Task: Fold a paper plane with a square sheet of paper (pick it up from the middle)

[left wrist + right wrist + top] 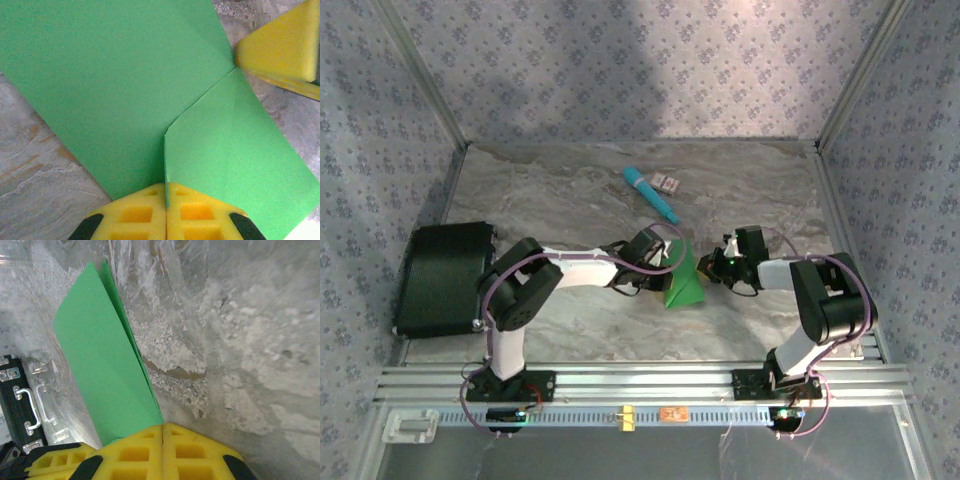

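The square sheet of paper (682, 284) is bright green and folded, and stands up off the table between my two grippers. In the left wrist view the sheet (115, 85) spreads wide with a raised crease running into my left gripper (166, 189), whose yellow pads are shut on that edge. My left gripper (663, 268) holds the paper's left side in the top view. From the right, my right gripper (711, 266) meets the sheet. Its pads (163, 429) are shut with the narrow folded paper (100, 365) only touching their tips. One right finger (280, 50) touches the crease's far end.
A teal cylindrical stick (651, 194) and a small pinkish block (666, 183) lie behind the paper. A black case (445, 278) sits at the table's left edge, also seen as the black case (15, 405) in the right wrist view. An aluminium rail (640, 380) runs along the front.
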